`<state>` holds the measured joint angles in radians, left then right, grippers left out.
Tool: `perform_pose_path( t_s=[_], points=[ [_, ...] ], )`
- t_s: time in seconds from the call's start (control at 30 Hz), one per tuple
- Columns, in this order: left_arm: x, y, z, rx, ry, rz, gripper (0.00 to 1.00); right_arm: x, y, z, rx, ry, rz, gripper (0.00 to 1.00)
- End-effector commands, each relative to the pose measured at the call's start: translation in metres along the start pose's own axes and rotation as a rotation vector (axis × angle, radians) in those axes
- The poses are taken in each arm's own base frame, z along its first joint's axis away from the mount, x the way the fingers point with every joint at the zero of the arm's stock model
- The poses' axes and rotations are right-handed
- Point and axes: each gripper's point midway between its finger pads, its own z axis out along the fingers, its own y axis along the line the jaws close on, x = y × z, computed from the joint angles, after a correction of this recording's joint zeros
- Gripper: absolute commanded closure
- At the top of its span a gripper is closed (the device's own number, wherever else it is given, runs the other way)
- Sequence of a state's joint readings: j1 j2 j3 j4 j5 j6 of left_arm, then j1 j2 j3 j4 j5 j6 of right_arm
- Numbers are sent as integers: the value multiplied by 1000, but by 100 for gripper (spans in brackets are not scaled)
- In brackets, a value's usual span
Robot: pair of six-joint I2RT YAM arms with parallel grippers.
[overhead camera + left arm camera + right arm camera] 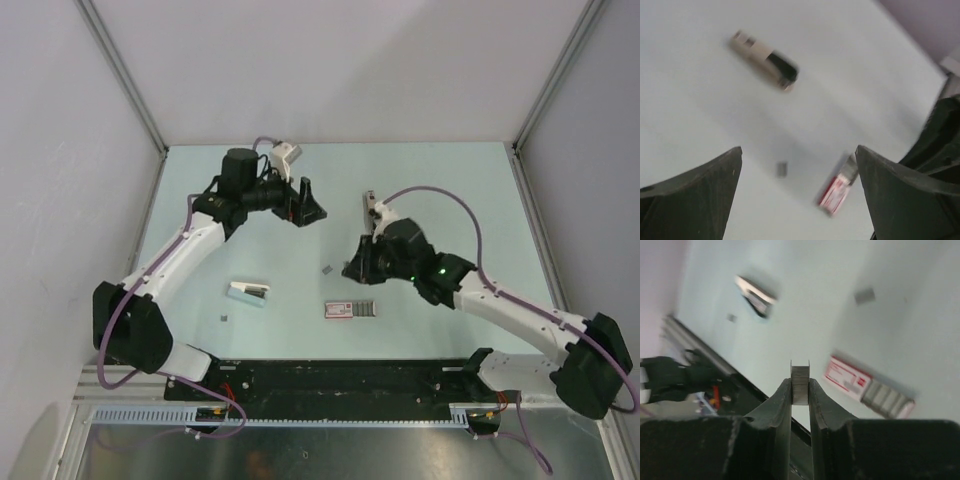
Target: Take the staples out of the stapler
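The stapler (248, 292), a pale bar with a dark strip, lies on the table left of centre; it also shows in the left wrist view (765, 60) and the right wrist view (756, 299). My right gripper (352, 271) is shut on a small ridged grey block of staples (800, 380), held above the table between its fingertips (785, 395). A second loose staple block (328, 269) lies on the table beside it, also seen from the left wrist (782, 169). My left gripper (303, 205) hovers at the back, open and empty (797, 170).
A pinkish-white and red staple box (351, 308) with a grey tray pulled out lies near the front centre. A tiny grey piece (224, 318) lies front left of the stapler. The black base rail (330, 380) runs along the near edge.
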<state>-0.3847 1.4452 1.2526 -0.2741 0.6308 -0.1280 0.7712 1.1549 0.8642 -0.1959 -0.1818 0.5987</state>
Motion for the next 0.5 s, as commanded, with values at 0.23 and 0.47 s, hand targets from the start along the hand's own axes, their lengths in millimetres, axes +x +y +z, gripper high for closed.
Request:
perform_pose_path(
  t_s=[0.23, 0.47],
  points=[
    [51, 62, -30, -340, 161, 228, 1, 85, -69, 3, 567, 84, 0, 100],
    [85, 61, -35, -330, 239, 154, 0, 115, -74, 12, 652, 114, 21, 100]
  ],
)
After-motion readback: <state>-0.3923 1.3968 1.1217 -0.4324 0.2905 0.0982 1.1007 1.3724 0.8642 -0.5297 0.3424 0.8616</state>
